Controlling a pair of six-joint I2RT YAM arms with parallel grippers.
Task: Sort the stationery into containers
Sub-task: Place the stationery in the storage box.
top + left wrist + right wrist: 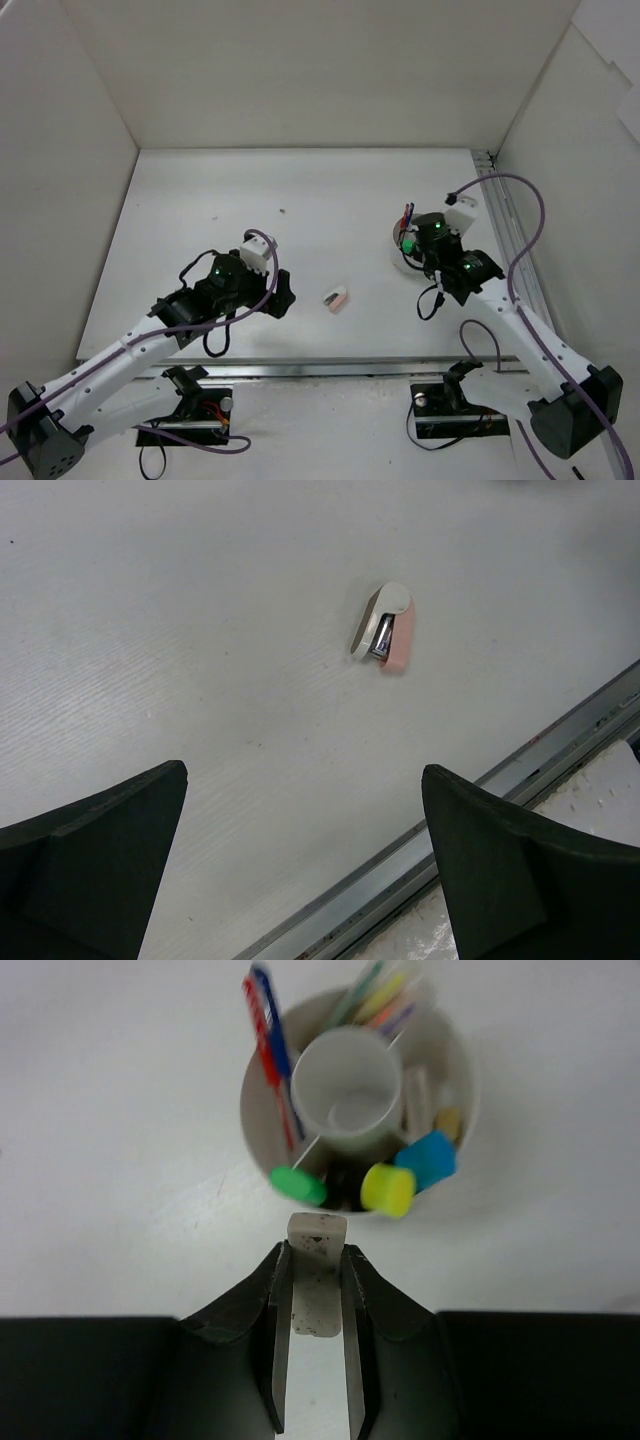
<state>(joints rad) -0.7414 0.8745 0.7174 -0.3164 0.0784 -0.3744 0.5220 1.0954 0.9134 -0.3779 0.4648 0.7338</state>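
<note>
The right pincer (317,1260) is closed on one grey eraser (317,1232), a matte rectangular block with lightly speckled faces, clamped flat between the two black fingers. Its long axis is laid along the fingers, and its free end is pointed at the one round white plastic tub (252,1110), just short of the rim. Inside the tub one smaller white cup (345,1070) is stood upright, and around it three highlighters (387,1188) are propped with green, yellow and blue ends toward the camera. One red pen (262,1045) and one blue pen (274,1025) are leaned side by side against the far left wall, a pale stick (417,1095) and a tan eraser (449,1123) at the right. The left pincer (303,780) is held wide open with nothing in it, above the white tabletop (250,200). One pink-and-white item (383,630) (shiny metal shows between its halves) is lain beyond it, well apart from the tub.
</note>
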